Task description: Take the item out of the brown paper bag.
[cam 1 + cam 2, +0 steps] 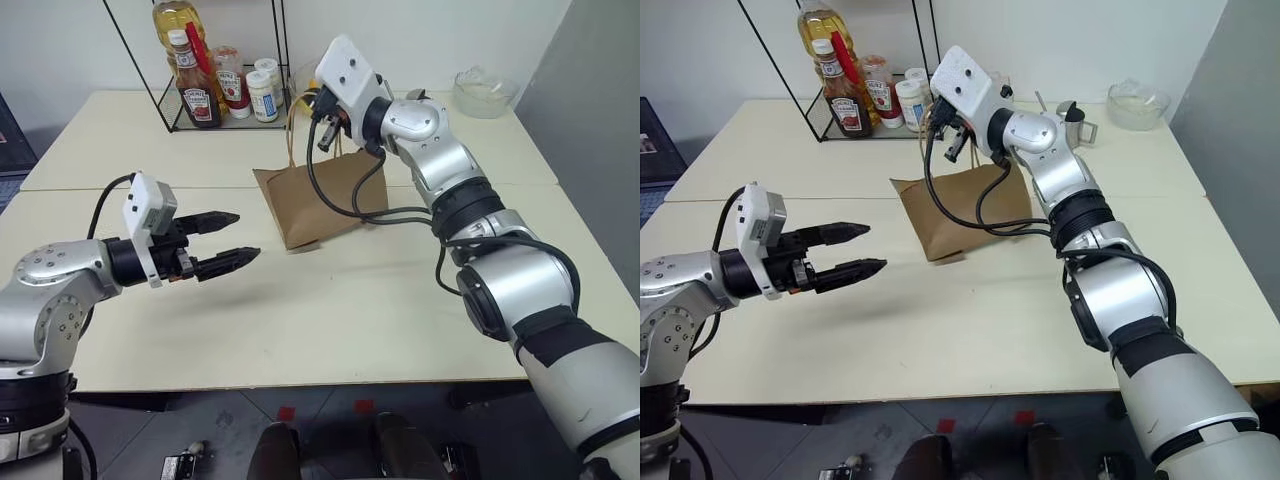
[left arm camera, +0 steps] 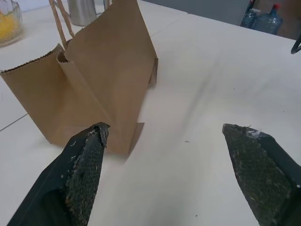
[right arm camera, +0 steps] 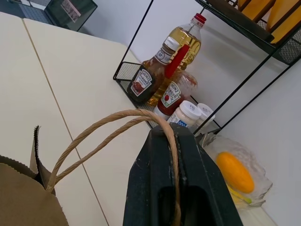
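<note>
Two cord handles point(image 3: 113, 129) of the brown paper bag point(image 1: 320, 200) are pinched in the right fingers point(image 3: 171, 181), at the worktop's point(image 1: 330, 320) twelve o'clock. Left fingers point(image 1: 222, 240) gape empty at nine. Item unseen, presumably inside; next, reach in.

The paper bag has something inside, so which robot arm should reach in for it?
Probably the left: its end effector is open and free beside the brown paper bag, while the right end effector is shut on the handles.
</note>
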Action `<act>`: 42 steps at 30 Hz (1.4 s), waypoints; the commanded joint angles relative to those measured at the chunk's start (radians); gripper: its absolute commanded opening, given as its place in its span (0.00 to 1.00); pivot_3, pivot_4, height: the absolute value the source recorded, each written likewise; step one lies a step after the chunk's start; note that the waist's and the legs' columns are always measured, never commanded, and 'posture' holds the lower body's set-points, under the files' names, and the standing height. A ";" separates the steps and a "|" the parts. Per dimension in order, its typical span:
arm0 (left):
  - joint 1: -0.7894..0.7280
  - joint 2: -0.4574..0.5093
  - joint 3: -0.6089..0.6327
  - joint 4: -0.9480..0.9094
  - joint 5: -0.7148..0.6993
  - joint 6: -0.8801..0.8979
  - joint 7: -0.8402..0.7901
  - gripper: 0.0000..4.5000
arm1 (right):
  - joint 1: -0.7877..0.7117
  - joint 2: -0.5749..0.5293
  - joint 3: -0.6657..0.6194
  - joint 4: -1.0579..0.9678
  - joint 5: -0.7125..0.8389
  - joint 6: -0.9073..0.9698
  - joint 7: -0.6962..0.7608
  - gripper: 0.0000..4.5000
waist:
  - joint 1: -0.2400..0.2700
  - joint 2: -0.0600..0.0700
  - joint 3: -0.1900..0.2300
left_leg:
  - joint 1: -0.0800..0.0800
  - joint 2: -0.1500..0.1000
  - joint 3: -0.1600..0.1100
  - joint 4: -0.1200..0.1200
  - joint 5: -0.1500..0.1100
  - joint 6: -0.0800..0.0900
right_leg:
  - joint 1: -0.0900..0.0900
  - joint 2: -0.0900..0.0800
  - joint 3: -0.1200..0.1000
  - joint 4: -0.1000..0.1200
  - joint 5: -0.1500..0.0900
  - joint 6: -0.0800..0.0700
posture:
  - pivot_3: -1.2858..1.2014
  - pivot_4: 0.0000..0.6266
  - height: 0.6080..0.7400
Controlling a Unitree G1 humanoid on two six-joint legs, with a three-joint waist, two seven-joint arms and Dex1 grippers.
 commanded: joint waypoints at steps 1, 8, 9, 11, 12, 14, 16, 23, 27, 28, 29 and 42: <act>-0.022 0.017 0.005 0.001 0.003 -0.018 -0.002 0.92 | -0.062 0.000 -0.038 -0.024 0.014 -0.002 -0.024 0.01 | 0.000 0.000 0.000 | 0.000 0.000 0.000 0.000 0.000 0.000 | 0.000 0.000 0.000 0.000 0.000 0.000 | 0.52 0.24 1.00; -0.048 0.020 -0.012 0.017 0.010 -0.023 -0.006 0.92 | -0.072 0.005 -0.056 -0.028 0.022 0.043 -0.045 0.01 | 0.000 0.000 0.000 | 0.000 0.000 0.000 0.000 0.000 0.000 | 0.000 0.000 0.000 0.000 0.000 0.000 | 0.52 0.24 1.00; -0.051 0.019 -0.014 0.019 0.012 -0.023 -0.007 0.92 | -0.074 0.007 -0.058 -0.027 0.022 0.049 -0.049 0.01 | 0.000 0.000 0.000 | 0.000 0.000 0.000 0.000 0.000 0.000 | 0.000 0.000 0.000 0.000 0.000 0.000 | 0.52 0.24 1.00; -0.057 0.019 -0.017 0.019 0.014 -0.022 -0.006 0.92 | -0.082 0.010 -0.064 -0.024 0.019 0.062 -0.060 0.01 | 0.000 0.000 0.000 | 0.000 0.000 0.000 0.000 0.000 0.000 | 0.000 0.000 0.000 0.000 0.000 0.000 | 0.52 0.24 1.00; -0.060 0.020 -0.019 0.018 0.014 -0.021 -0.005 0.92 | -0.086 0.011 -0.066 -0.023 0.017 0.068 -0.066 0.01 | 0.000 0.000 0.000 | 0.000 0.000 0.000 0.000 0.000 0.000 | 0.000 0.000 0.000 0.000 0.000 0.000 | 0.52 0.24 1.00; -0.066 0.020 -0.022 0.014 0.013 -0.017 -0.001 0.92 | -0.094 0.014 -0.070 -0.023 0.018 0.077 -0.074 0.01 | 0.000 0.000 0.000 | 0.000 0.000 0.000 0.000 0.000 0.000 | 0.000 0.000 0.000 0.000 0.000 0.000 | 0.52 0.24 1.00; -0.074 0.021 -0.026 0.009 0.011 -0.012 0.004 0.92 | -0.102 0.017 -0.074 -0.023 0.021 0.085 -0.080 0.01 | 0.000 0.000 0.000 | 0.000 0.000 0.000 0.000 0.000 0.000 | 0.000 0.000 0.000 0.000 0.000 0.000 | 0.52 0.24 1.00; -0.091 0.017 -0.040 0.009 0.014 -0.006 0.009 0.92 | -0.112 0.030 -0.074 -0.020 0.016 0.081 -0.086 0.01 | 0.000 0.000 0.000 | 0.000 0.000 0.000 0.000 0.000 0.000 | 0.000 0.000 0.000 0.000 0.000 0.000 | 0.52 0.24 1.00; -0.097 0.017 -0.045 0.014 0.015 -0.007 0.008 0.92 | -0.094 0.035 -0.065 -0.011 0.006 0.069 -0.084 0.01 | 0.000 0.000 0.000 | 0.000 0.000 0.000 0.000 0.000 0.000 | 0.000 0.000 0.000 0.000 0.000 0.000 | 0.52 0.24 1.00; -0.097 0.017 -0.046 0.015 0.016 -0.008 0.008 0.92 | -0.091 0.035 -0.063 -0.008 0.004 0.066 -0.084 0.01 | 0.000 0.000 0.000 | 0.000 0.000 0.000 0.000 0.000 0.000 | 0.000 0.000 0.000 0.000 0.000 0.000 | 0.52 0.24 1.00; -0.098 0.018 -0.046 0.018 0.017 -0.009 0.007 0.92 | -0.088 0.034 -0.062 -0.005 0.002 0.062 -0.083 0.01 | 0.000 0.000 0.000 | 0.000 0.000 0.000 0.000 0.000 0.000 | 0.000 0.000 0.000 0.000 0.000 0.000 | 0.52 0.24 1.00; -0.093 0.019 -0.044 0.050 0.029 -0.035 -0.020 0.92 | -0.075 0.033 -0.049 0.002 -0.006 0.052 -0.078 0.01 | 0.000 0.000 0.000 | 0.000 0.000 0.000 0.000 0.000 0.000 | 0.000 0.000 0.000 0.000 0.000 0.000 | 0.52 0.24 1.00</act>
